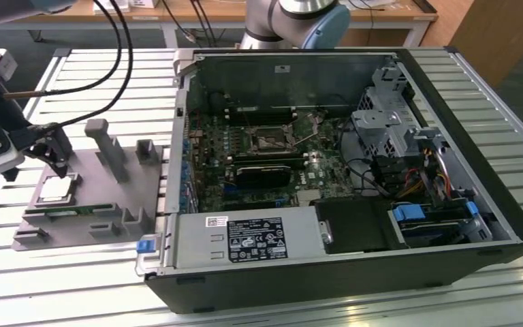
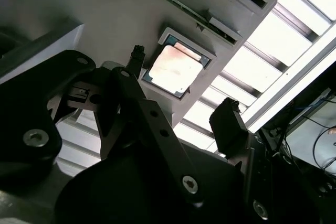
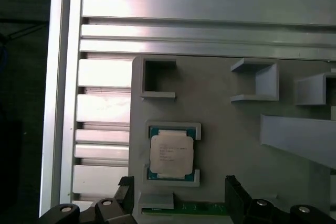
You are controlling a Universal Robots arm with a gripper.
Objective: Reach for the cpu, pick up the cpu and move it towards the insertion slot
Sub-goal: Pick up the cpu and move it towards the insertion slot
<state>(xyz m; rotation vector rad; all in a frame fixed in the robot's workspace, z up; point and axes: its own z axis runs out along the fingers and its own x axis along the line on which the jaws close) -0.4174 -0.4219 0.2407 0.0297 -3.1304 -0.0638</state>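
1. While the slatted desk (image 1: 62, 286) carries an open computer case (image 1: 334, 279) across its middle, a grey holder (image 1: 89, 194) sits near the desk's edge on the exterior view's left.
2. Over that holder hangs the end effector (image 1: 52, 158), its fingers (image 2: 228, 124) spread apart with nothing between them.
3. Inside the case, the insertion slot (image 1: 269, 139) lies well apart from it, toward the exterior view's right.
4. Just below the fingertips, untouched, the cpu (image 1: 57, 189) rests flat in its recess in the holder. In both wrist views it lines up with the gap between the fingers. Being not quite square, it has a slightly longer side. I'd judge the reach nearly done and the grasp not yet made.
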